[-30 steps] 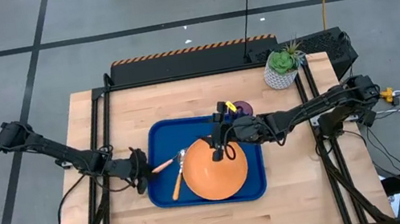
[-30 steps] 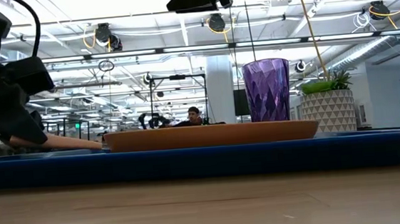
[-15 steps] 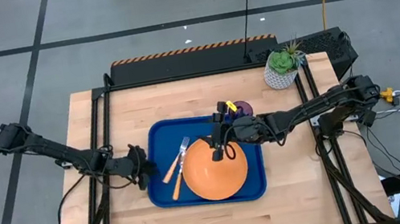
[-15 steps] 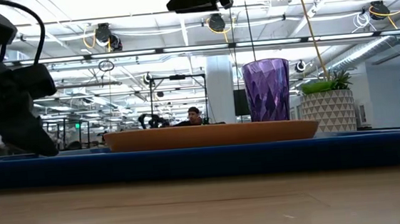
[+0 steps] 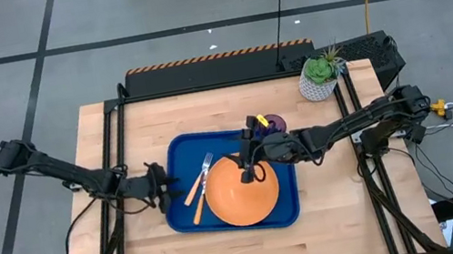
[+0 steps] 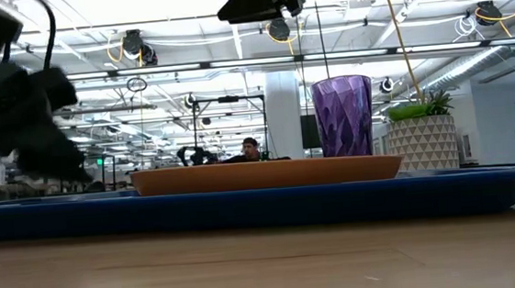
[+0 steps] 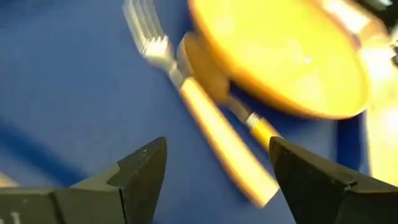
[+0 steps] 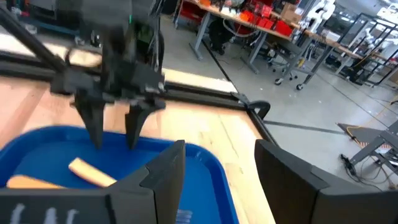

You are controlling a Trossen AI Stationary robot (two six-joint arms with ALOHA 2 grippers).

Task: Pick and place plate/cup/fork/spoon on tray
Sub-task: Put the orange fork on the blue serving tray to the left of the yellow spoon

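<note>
The blue tray lies mid-table. On it rest the orange plate, the fork and the spoon, both left of the plate; the purple cup stands upright at its far right corner. In the left wrist view the fork and spoon lie side by side, the spoon's bowl against the plate's rim. My left gripper is open and empty above the tray's left edge. My right gripper is open and empty above the plate's far edge.
A white pot with a green succulent stands at the table's far right corner. Bare wood lies along the table's near and far left. The right wrist view shows my left gripper beyond the tray.
My left gripper has let go of the fork and risen, drawing back a little from it. The fork, held by its handle near the tray's left edge a second ago, has turned and now lies slantwise on the tray beside the spoon.
</note>
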